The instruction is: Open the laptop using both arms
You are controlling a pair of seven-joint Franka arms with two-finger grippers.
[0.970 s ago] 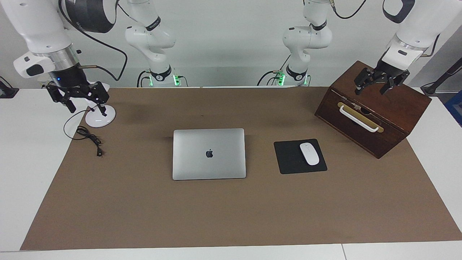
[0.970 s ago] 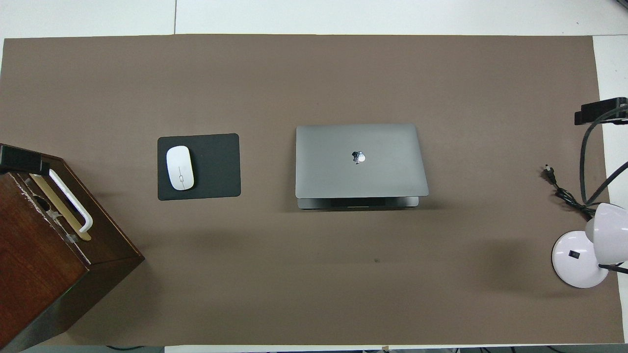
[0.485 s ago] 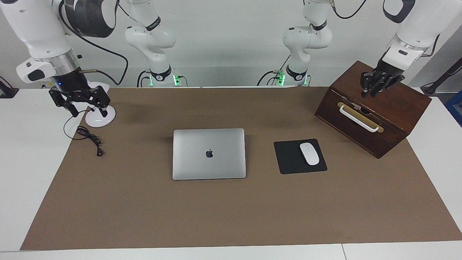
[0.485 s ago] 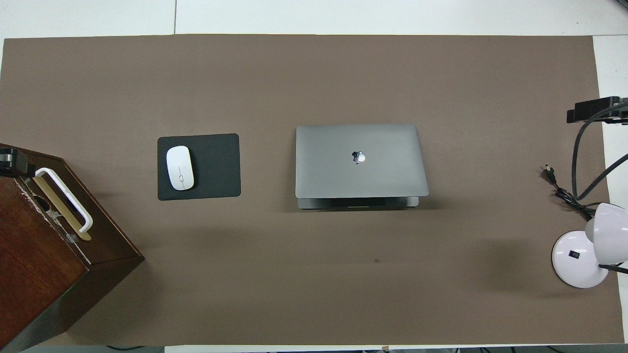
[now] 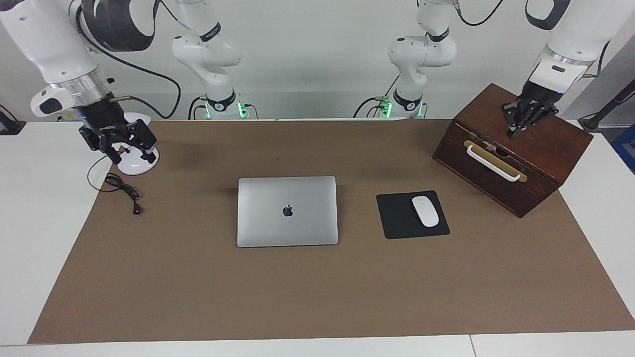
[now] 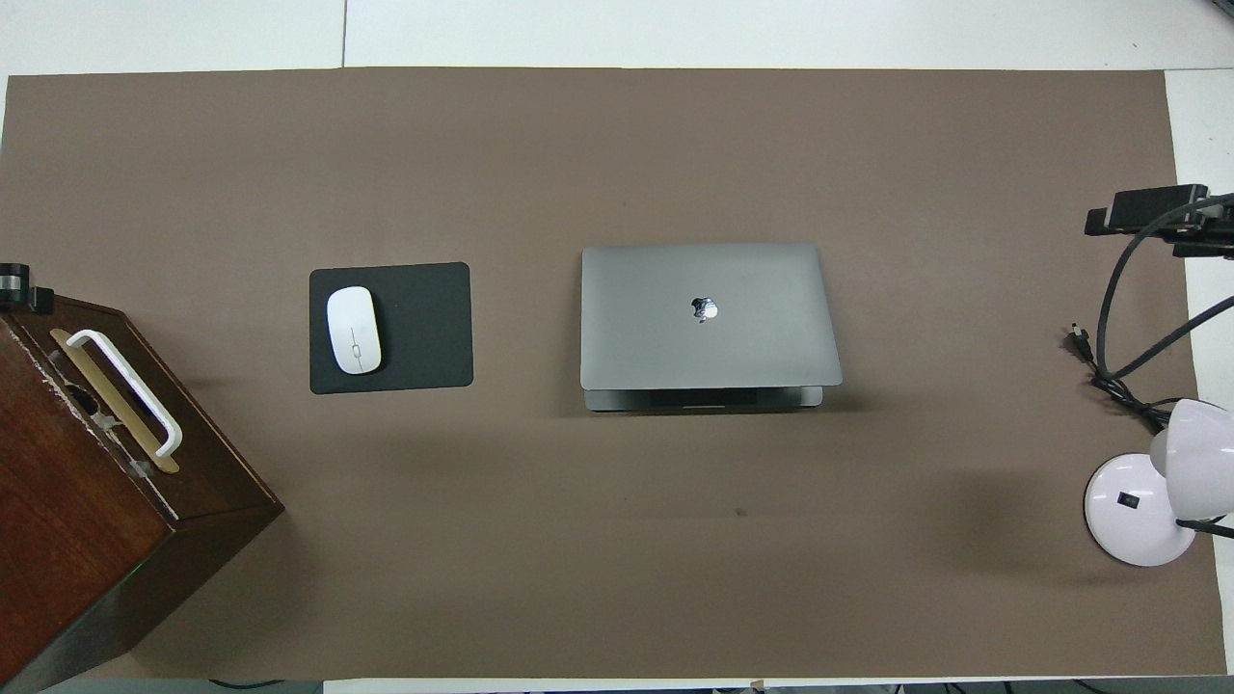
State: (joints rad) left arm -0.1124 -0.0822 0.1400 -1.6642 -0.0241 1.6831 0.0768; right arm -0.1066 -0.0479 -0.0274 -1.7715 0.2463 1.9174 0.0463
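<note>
The silver-grey laptop (image 5: 287,210) lies slightly open on the brown mat at the middle of the table, with its dark apple logo up. It also shows in the overhead view (image 6: 709,316). My right gripper (image 5: 130,156) is open and empty well to the side of the white lamp base, at the right arm's end of the table. In the overhead view the right gripper (image 6: 1147,209) is at the mat's edge. My left gripper (image 5: 516,130) is shut and empty, just above the top of the wooden box. Its tip shows in the overhead view (image 6: 17,286). Both are well away from the laptop.
A dark wooden box (image 5: 536,163) with a white handle (image 5: 493,162) stands at the left arm's end. A black mouse pad (image 5: 397,218) with a white mouse (image 5: 425,211) lies between box and laptop. A white lamp base (image 5: 141,163) and a black cable (image 5: 121,191) are at the right arm's end.
The left gripper's fingers have drawn together over the box. The right gripper has moved a little toward the middle of the table and lower. The laptop has not moved.
</note>
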